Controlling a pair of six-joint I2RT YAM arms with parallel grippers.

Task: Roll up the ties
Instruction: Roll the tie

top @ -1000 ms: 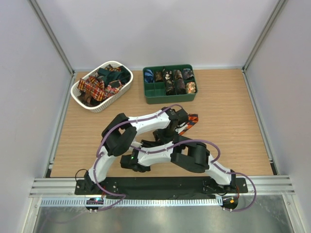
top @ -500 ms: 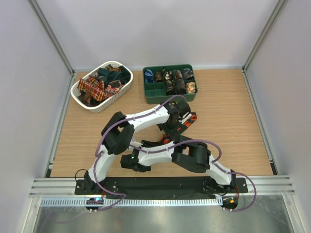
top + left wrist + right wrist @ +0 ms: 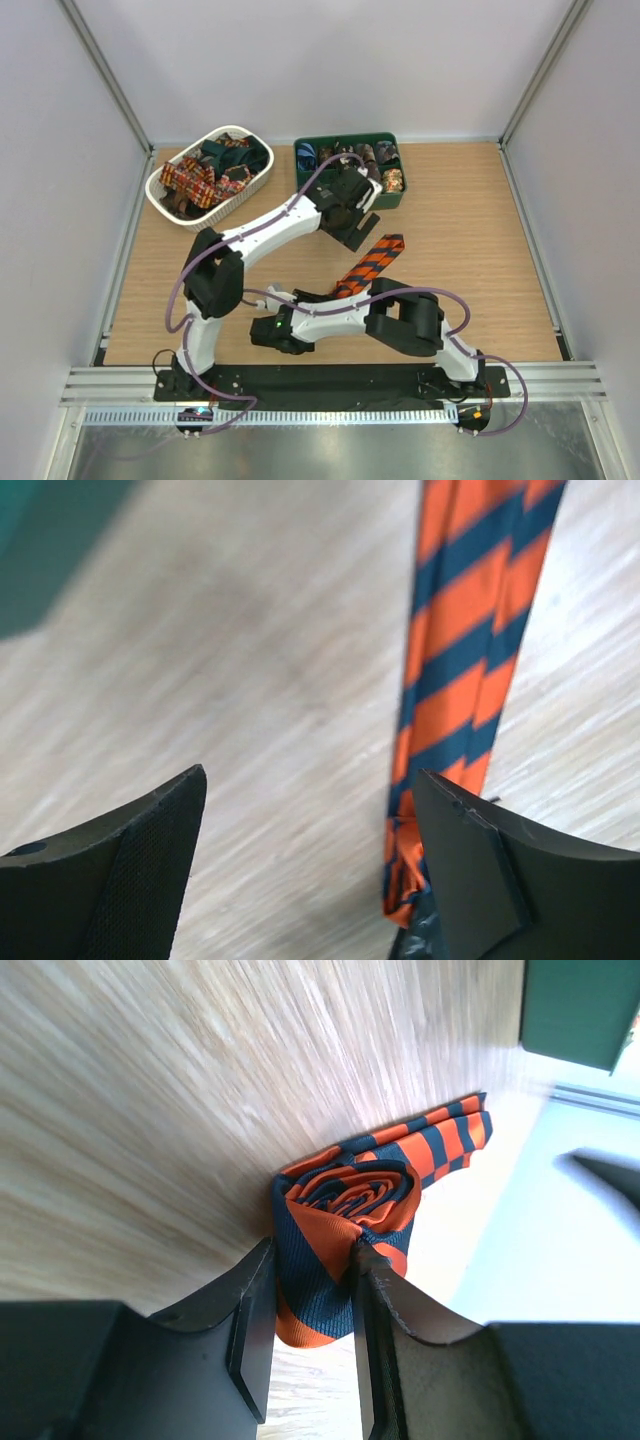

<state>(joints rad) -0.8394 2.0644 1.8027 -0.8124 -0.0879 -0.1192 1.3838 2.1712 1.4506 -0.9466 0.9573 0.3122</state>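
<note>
"Orange-and-black tie (image 3: pixel 372 262), where is it?"
"On the wooden table (image 3: pixel 480 280), lying diagonally in front of the green tray (image 3: pixel 312 203). One end is wound into a small roll."
"Who has the roll?"
"The right gripper (image 3: pixel 312 1260). Its jaws are pinched narrow on the coil, one finger on each side, and the loose length trails away flat."
"And the left gripper (image 3: pixel 310 790)?"
"Jaws spread wide with nothing between them, hovering over the table beside the flat striped length, near the tray. More ties (image 3: pixel 200 178) are heaped in the white basket (image 3: pixel 232 204)."

No legible text or labels anywhere.
</note>
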